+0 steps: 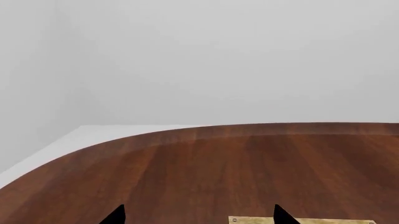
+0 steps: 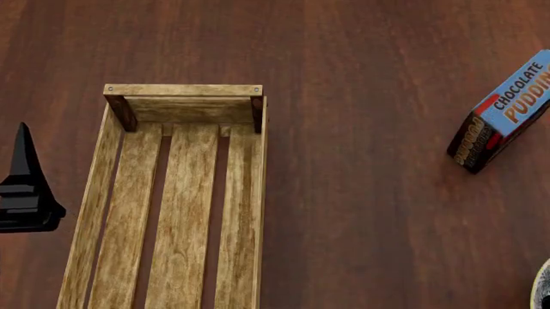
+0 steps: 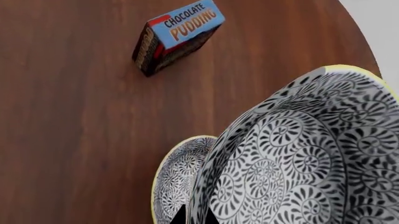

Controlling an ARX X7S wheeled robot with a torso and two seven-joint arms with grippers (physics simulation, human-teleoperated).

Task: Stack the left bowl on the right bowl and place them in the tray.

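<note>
Right hand (image 3: pixel 193 218) clamped on patterned bowl's (image 3: pixel 299 158) rim, second bowl (image 3: pixel 177 177) just beneath; slip risk. Left hand (image 1: pixel 198 215) apart, idle.

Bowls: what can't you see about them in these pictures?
Head view: only a sliver of one bowl shows, cut off by the picture's edge.
Right wrist view: the near bowl hides most of the far bowl.
Right pincer: only its tips show at the edge, so its grip is unclear.
</note>
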